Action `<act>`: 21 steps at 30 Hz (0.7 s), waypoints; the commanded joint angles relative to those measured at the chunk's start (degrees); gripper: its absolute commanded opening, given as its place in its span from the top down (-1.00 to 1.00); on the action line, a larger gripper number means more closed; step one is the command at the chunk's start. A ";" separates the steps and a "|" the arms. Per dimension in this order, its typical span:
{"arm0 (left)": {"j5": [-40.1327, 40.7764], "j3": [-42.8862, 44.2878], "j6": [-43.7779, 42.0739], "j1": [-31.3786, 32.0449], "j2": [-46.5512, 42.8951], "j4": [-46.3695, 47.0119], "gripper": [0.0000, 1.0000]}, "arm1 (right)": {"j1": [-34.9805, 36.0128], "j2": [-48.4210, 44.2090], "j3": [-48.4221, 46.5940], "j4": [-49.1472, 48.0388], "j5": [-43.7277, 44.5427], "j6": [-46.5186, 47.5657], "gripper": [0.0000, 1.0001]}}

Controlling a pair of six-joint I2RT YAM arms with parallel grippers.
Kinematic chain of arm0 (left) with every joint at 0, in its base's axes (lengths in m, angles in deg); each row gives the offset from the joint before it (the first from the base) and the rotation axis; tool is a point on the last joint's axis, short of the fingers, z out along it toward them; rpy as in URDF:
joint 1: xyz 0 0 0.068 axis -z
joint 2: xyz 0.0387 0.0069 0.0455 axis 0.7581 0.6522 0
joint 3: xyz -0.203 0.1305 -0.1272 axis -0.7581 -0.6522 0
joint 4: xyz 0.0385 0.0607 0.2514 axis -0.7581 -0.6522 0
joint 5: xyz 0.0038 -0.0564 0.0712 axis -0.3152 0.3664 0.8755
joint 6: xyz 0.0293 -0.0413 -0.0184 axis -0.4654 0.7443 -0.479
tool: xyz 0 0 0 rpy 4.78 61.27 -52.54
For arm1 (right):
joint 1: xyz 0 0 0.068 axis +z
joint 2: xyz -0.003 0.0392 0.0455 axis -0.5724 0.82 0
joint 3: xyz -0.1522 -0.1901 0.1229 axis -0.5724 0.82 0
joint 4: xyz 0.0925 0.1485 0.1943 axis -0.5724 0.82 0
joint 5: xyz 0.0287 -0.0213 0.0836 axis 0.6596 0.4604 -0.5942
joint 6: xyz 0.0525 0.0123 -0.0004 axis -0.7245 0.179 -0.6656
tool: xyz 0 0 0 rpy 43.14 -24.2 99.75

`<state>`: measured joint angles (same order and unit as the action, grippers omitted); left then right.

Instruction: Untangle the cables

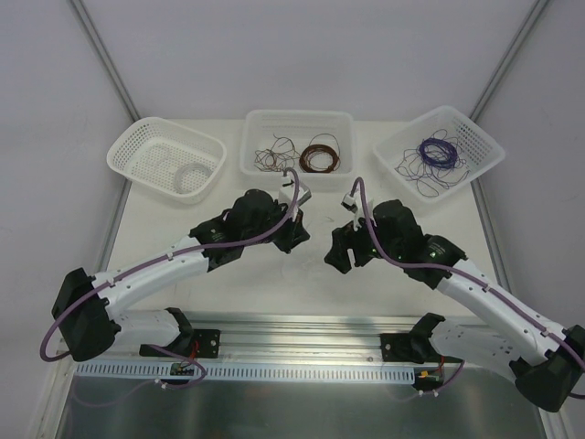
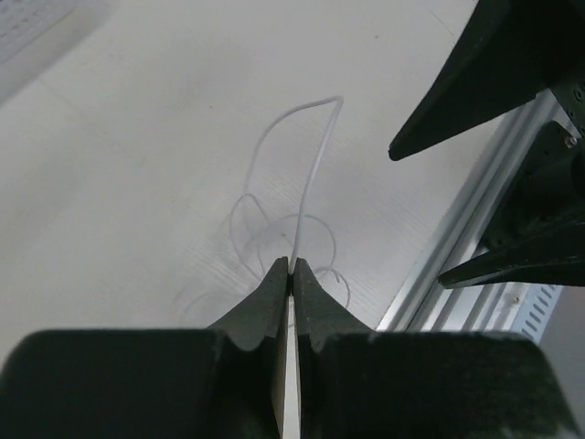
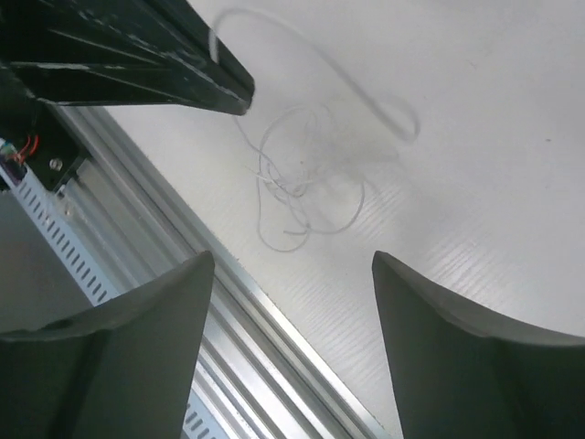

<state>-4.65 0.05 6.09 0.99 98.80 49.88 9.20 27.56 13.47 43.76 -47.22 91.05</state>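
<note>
The left pincer point(image 2: 291, 270) was clenched on a whitish strand point(image 2: 313, 174), nipped right at the fingertips. From there the strand rose, bent over in a hook and ran back down toward the loose loops lying on the tabletop point(image 2: 128, 183).

The right pincer point(image 3: 292, 261) stood released, jaws wide apart and holding nothing. It hovered over the cables point(image 3: 297, 187), a small pale tangle of hair-fine loops resting on the tabletop just beside the aluminium rail point(image 3: 219, 302), between the two arms. Only whitish wire could be made out in that tangle; darker strands, if any, did not show. Three baskets point(image 1: 137, 146) stood along the far edge, well apart from the work.

The step in hand looked like drawing one strand out of the tangle, with the left side holding its end. The next move would seem to call for the right pincer to descend and close on the knot of loops, pinning it while the left drew its strand away slowly. The wire being so fine and springy, a grab could easily miss, or the whole clump might lift along with the strand.
</note>
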 commanded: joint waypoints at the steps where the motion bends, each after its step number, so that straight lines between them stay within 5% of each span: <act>1: 8.92 3.03 8.24 0.34 -1.97 2.13 1.00 | 0.18 -3.53 2.55 -6.26 7.95 -4.44 -0.53; 11: 18.42 4.97 22.56 0.34 -1.79 1.16 1.00 | 0.18 -4.51 18.62 -28.28 6.30 -18.76 -0.60; 21: 22.64 6.81 32.41 0.34 -1.09 0.46 1.00 | 0.35 5.68 20.66 -43.17 6.55 -22.02 -0.81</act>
<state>15.43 4.42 33.32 0.99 98.43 49.51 9.22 31.23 35.41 9.23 -40.99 71.03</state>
